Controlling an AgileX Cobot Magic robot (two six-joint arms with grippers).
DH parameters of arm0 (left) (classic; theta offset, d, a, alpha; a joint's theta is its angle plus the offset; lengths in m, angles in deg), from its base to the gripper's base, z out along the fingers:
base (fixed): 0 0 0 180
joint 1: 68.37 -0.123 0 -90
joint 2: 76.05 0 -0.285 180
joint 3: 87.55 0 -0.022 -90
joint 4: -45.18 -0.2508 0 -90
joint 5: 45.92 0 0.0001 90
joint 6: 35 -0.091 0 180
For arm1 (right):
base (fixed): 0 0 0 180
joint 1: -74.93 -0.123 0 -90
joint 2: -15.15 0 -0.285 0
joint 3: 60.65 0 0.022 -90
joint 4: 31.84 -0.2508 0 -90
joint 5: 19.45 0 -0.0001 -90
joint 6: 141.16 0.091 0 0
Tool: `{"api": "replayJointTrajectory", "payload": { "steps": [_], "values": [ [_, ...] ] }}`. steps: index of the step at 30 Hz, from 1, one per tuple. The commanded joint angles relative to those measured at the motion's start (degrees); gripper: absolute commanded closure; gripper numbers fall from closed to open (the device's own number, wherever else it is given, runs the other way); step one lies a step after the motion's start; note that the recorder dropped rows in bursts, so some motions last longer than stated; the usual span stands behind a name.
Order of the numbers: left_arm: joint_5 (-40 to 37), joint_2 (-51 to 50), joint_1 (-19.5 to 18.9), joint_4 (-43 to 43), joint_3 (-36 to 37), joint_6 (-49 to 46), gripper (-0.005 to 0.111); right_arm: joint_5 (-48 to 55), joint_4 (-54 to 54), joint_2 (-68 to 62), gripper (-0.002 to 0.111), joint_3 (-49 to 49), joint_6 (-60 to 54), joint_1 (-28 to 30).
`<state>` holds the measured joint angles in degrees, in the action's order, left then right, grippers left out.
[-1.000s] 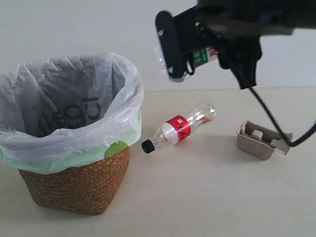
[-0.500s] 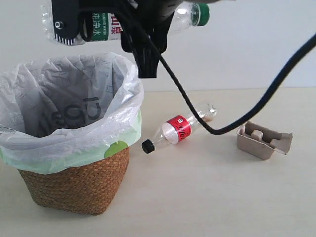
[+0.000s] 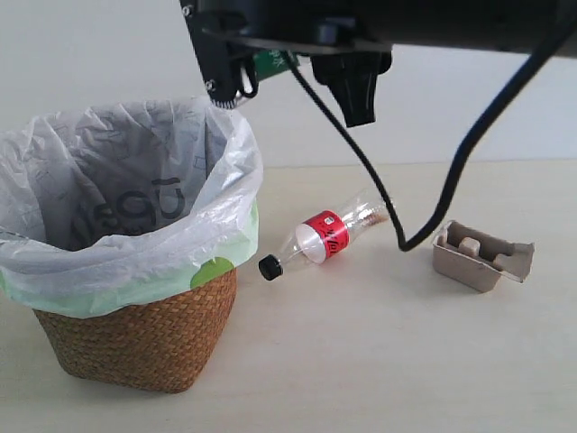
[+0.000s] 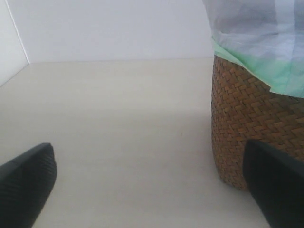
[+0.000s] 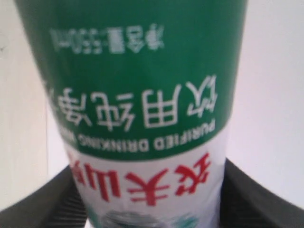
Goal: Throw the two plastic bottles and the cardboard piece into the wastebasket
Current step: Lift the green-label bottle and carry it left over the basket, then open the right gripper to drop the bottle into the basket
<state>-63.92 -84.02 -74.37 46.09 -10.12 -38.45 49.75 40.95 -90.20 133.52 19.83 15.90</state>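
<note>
So the right hand [image 3: 225, 77] is pinching the green-label bottle [image 5: 142, 109] and hanging up high, looking like it's just over the right side of the wastebasket [image 3: 135, 338] rim. The left hand [image 4: 149, 190] is sitting low over the surface [image 3: 361, 361] with its fingers spread wide and nothing between them, right beside the basket's woven wall. The red-label bottle [image 3: 329, 233] is lying on its side just right of the basket, black cap pointing toward it. The cardboard piece [image 3: 480, 257] is resting further off to the right.
</note>
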Motion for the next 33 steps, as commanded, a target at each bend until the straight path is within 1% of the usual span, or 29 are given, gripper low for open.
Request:
{"api": "replayJointTrajectory", "payload": {
  "steps": [1, 4, 6, 9, 11, 13, 15, 19, 20, 21, 24, 26, 28, 29, 30, 31, 32, 33],
  "values": [
    [0.36, 0.18, -0.14, 0.12, -0.21, 0.5, -0.001, 0.76, -3.07, 3.03, 0.108, -0.05, 3.5, 2.77],
    [0.36, 0.18, -0.14, 0.12, -0.21, 0.5, -0.001, 0.76, -11.74, 4.59, 0.108, -0.05, 3.56, 7.17],
    [0.36, 0.18, -0.14, 0.12, -0.21, 0.5, -0.001, 0.76, -17.16, 5.46, 0.108, -0.05, 1.15, 10.06],
    [0.36, 0.18, -0.14, 0.12, -0.21, 0.5, -0.001, 0.76, -19.73, 6.81, 0.108, -0.05, -0.53, 12.82],
    [0.36, 0.18, -0.14, 0.12, -0.21, 0.5, -0.001, 0.76, -18.7, 7.29, 0.108, -0.05, -0.75, 12.79],
    [0.36, 0.18, -0.14, 0.12, -0.21, 0.5, -0.001, 0.76, -20.62, 7.43, 0.108, -0.05, -0.75, 12.1],
    [0.36, 0.18, -0.14, 0.12, -0.21, 0.5, -0.001, 0.76, -28.56, 7.06, 0.108, -0.05, -2.3, 11.09],
    [0.36, 0.18, -0.14, 0.12, -0.21, 0.5, -0.001, 0.76, -45.83, 5.21, 0.108, -0.05, -10.65, 11.04],
    [0.36, 0.18, -0.14, 0.12, -0.21, 0.5, -0.001, 0.54, -47.99, 5.06, 0.108, -0.05, -11.76, 10.64],
    [0.36, 0.18, -0.14, 0.12, -0.21, 0.5, -0.001, -1.92, -49.24, 5.06, 0.108, 0.09, -11.64, 10.04],
    [0.36, 0.18, -0.14, 0.12, -0.21, 0.5, -0.001, -14.96, -53.52, 5.81, 0.108, 0.66, -9.94, 6.96],
    [0.36, 0.18, -0.14, 0.12, -0.21, 0.5, -0.001, -28.81, -58.68, 6.57, 0.108, 0.92, -8.96, 5.24],
    [0.36, 0.18, -0.14, 0.12, -0.21, 0.5, -0.001, -40.39, -63.87, 6.32, 0.107, 0.92, -8.36, 4.7],
    [0.36, 0.18, -0.14, 0.12, -0.21, 0.5, -0.001, -44.91, -65.43, 5.8, 0.102, 0.92, -8.36, 4.54],
    [0.36, 0.18, -0.14, 0.12, -0.21, 0.5, -0.001, -47.69, -66.83, 5.09, 0.094, 0.92, -8.36, 4.54],
    [0.36, 0.18, -0.14, 0.12, -0.21, 0.5, -0.001, -48.82, -68.02, 4.39, 0.081, 0.92, -8.27, 4.54],
    [0.36, 0.18, -0.14, 0.12, -0.21, 0.5, -0.001, -48.94, -68.03, 3.66, 0.064, 0.92, -7.95, 4.54],
    [0.36, 0.18, -0.14, 0.12, -0.21, 0.5, -0.001, -49.1, -68.03, 3.02, 0.043, 0.92, -7.33, 4.54]
  ]
}}
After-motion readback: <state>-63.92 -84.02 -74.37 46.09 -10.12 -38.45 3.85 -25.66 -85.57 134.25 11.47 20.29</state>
